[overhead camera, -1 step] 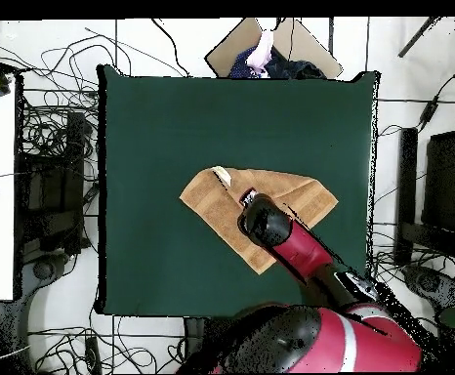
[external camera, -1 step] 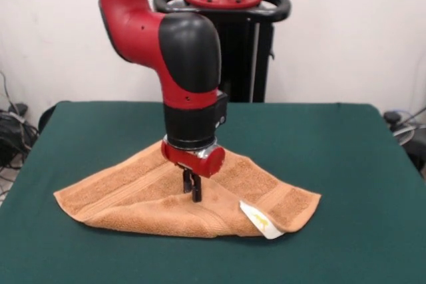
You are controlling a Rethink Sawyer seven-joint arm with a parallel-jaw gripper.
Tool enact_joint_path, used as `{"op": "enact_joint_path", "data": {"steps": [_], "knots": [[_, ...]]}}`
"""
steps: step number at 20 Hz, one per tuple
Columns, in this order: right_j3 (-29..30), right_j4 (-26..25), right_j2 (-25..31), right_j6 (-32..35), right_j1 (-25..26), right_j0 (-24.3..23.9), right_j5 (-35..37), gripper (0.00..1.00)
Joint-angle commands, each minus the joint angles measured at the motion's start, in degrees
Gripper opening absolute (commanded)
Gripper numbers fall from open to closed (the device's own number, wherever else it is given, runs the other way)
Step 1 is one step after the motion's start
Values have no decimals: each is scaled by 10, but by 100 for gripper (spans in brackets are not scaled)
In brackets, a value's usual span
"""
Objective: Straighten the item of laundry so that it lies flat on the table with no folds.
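Front view, read from nine o'clock to three o'clock: the towel (external camera, -1 step: 133, 194) lies folded over into a rough triangle at the middle of the green bench (external camera, -1 step: 359, 164), a left corner flat, a peak under the arm, and a white care label (external camera, -1 step: 261, 221) near the right corner. The jaws (external camera, -1 step: 193, 187) stand close together, pressed down onto the cloth near the middle, seemingly pinching the upper layer. Judging by this, the unfolding step is in hand; next the top layer needs lifting and drawing across until it opens flat.
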Motion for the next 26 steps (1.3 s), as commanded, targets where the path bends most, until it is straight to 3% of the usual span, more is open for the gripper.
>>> {"op": "enact_joint_path", "data": {"steps": [1, 7, 14, 18, 22, 26], "knots": [[-108, -8, 109, 194, 51, -21, -194, 0], [-122, -10, 109, 190, 43, -15, -189, 0], [-150, 85, 29, 142, 18, 56, -73, 0], [-149, 110, 29, 142, 26, 56, -37, 0], [-139, 114, 37, 145, 43, 46, -48, 0], [-124, 127, 15, 141, 18, 57, -26, 0]]}}
